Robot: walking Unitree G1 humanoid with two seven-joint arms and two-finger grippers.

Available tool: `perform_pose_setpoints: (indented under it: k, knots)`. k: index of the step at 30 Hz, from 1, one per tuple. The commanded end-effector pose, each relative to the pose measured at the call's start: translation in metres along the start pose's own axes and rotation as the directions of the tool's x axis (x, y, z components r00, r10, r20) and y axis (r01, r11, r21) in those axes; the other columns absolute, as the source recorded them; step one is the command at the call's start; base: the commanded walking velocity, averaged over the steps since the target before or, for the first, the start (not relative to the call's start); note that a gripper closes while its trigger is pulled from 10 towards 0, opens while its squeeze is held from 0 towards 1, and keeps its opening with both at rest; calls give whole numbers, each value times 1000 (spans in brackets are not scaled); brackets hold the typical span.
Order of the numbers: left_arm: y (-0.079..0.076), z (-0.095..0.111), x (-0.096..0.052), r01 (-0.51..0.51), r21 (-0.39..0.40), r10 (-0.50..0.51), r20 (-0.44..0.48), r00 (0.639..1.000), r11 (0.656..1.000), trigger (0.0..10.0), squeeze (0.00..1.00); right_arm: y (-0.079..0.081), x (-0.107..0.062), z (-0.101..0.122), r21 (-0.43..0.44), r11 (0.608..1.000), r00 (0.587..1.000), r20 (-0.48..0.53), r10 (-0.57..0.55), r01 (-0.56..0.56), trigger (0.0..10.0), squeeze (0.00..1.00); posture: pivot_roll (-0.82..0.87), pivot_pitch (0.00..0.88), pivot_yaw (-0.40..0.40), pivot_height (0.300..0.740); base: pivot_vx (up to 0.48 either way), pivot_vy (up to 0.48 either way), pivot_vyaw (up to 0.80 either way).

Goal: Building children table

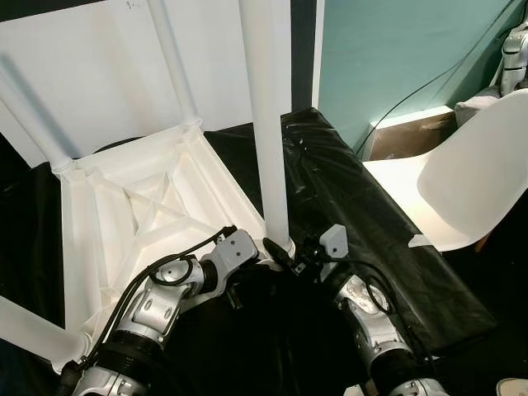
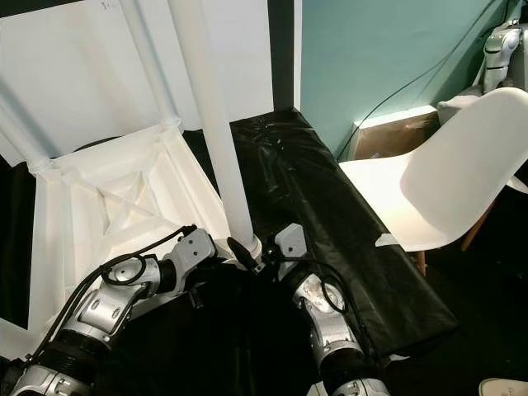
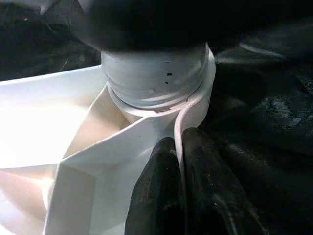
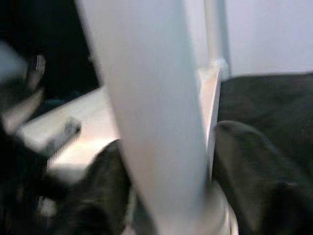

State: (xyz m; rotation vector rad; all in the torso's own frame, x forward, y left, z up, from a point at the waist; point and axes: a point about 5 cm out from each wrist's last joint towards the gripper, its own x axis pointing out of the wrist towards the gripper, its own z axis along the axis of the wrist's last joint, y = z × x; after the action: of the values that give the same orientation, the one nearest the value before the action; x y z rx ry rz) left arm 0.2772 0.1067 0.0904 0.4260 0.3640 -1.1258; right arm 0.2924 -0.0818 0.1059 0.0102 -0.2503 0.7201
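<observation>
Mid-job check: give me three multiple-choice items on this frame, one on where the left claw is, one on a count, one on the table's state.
1. Where is the left claw?
A. On the chair seat
B. At the tabletop's rim beside the nearest leg's socket
C. High up on a far leg

2. How many table legs stand fitted in the tabletop?
A. One
B. Two
C. Four

3. How does the tabletop lie?
A. Right way up
B. Upside down, ribs showing
C. Leaning on the wall

Answers: 1 B, the left claw pinches the thin rim of the tabletop just below the socket of the nearest leg. 2 C, a leg rises from each corner. 3 B, its ribbed underside faces up on the black sheet.
</observation>
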Motion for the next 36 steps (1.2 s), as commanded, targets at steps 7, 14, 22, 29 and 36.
perform_pose_setpoints:
  k: [7, 14, 22, 29, 36]
  knots:
    - [-45, -44, 18, 199, -185, -217, -80, 973, 962, 10000, 0, -30, 13, 15, -16, 967, 965, -68, 253, -255, 10000, 0, 43, 0, -1, 740, 0, 0, 0]
    - [-44, -42, 20, 183, -187, -199, -72, 977, 965, 10000, 0, -49, 13, 18, 30, 820, 790, -254, 559, -571, 9608, 0, 64, 0, -16, 740, 0, 0, 0]
    - [-46, -44, 18, 175, -194, -192, -74, 979, 965, 10000, 0, -56, 18, 23, 47, 767, 718, -321, 618, -640, 0, 0, 80, 0, -19, 740, 0, 0, 0]
    - [-47, -44, 19, 174, -195, -191, -74, 979, 965, 10000, 0, -63, 17, 25, 48, 778, 731, -312, 607, -626, 0, 0, 70, 0, -18, 740, 0, 0, 0]
    - [-45, -41, 22, 174, -192, -190, -67, 979, 966, 10000, 0, -53, 8, 17, -66, 991, 991, -70, 112, -117, 0, 0, 56, 0, -16, 740, 0, 0, 0]
